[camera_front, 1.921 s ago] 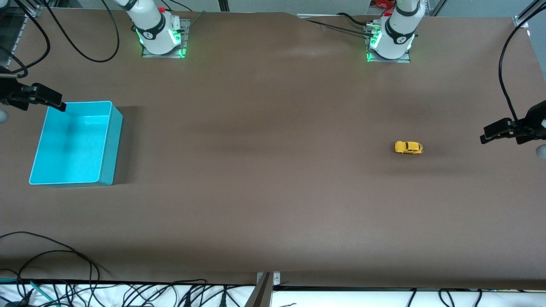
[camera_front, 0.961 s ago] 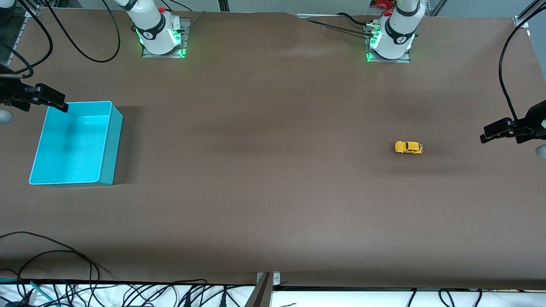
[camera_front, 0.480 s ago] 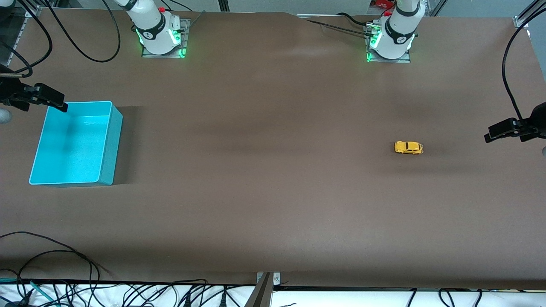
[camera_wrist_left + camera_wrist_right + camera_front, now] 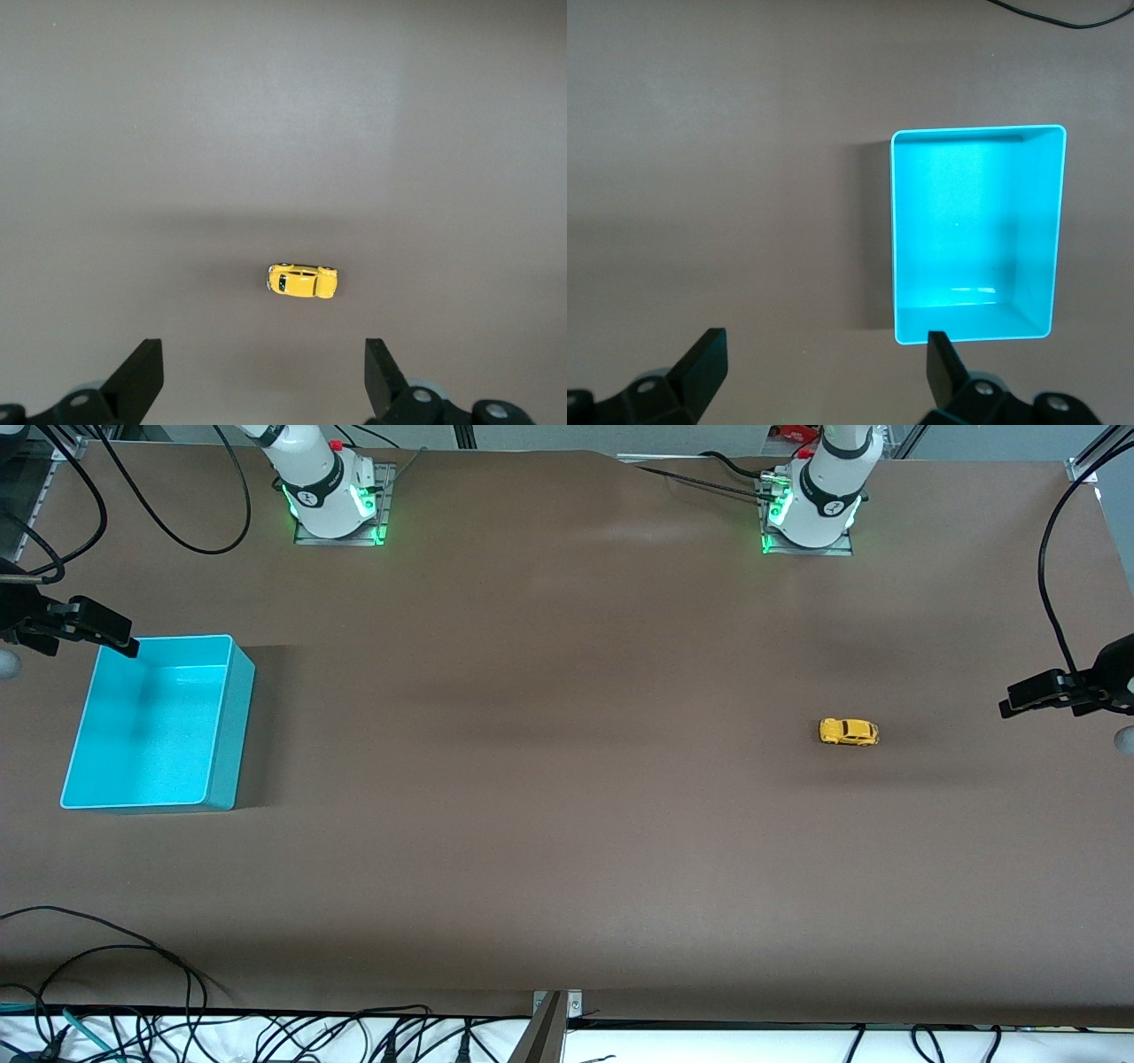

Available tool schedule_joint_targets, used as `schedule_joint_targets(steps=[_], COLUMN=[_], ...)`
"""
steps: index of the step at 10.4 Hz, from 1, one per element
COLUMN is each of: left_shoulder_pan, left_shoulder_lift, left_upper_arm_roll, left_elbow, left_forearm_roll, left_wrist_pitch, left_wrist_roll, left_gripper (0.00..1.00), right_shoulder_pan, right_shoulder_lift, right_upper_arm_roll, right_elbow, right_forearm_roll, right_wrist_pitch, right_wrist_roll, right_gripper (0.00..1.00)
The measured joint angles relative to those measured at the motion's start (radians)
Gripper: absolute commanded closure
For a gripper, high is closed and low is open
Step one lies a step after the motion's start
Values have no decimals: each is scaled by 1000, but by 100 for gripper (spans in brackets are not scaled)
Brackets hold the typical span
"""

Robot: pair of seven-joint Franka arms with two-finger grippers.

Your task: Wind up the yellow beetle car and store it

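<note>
The yellow beetle car (image 4: pixel 849 732) stands on its wheels on the brown table toward the left arm's end; in the left wrist view the car (image 4: pixel 301 281) lies just ahead of my fingers. My left gripper (image 4: pixel 1008 705) hangs open and empty over the table's end edge, apart from the car; its wide-open jaws (image 4: pixel 261 359) hold nothing. My right gripper (image 4: pixel 128 644) hovers open over a corner of the turquoise bin (image 4: pixel 232 717), and its jaws (image 4: pixel 824 350) are empty too.
The turquoise bin (image 4: pixel 966 221) is empty and sits at the right arm's end of the table. Black cables (image 4: pixel 106 957) lie along the table's front edge. Both arm bases (image 4: pixel 332 496) stand at the farther edge.
Both grippers have only drifted slightly in place. The car and the bin have not moved.
</note>
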Motion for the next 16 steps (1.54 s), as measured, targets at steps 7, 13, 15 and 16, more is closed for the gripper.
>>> schedule_joint_targets(steps=[7,13,15,16], left_shoulder_pan=[0,0,-4,-5], left_shoulder_lift=[0,1,3,3], left_upper_arm_roll=[0,-1,-6,-8], left_elbow=[0,-31,-79,-107], left_forearm_roll=[0,0,0,0], left_wrist_pitch=[-3,-9,-9,-9], left_wrist_roll=[-4,-241,-509,-622], left_gripper=[0,0,0,0], right_shoulder_pan=[2,5,5,6], right_shoulder_lift=[-1,-1,-1,-2], right_upper_arm_roll=[0,1,3,12], right_elbow=[0,1,1,1], right_forearm_roll=[0,0,0,0], right_wrist_pitch=[0,0,0,0], right_wrist_roll=[0,0,0,0], right_gripper=[0,0,0,0])
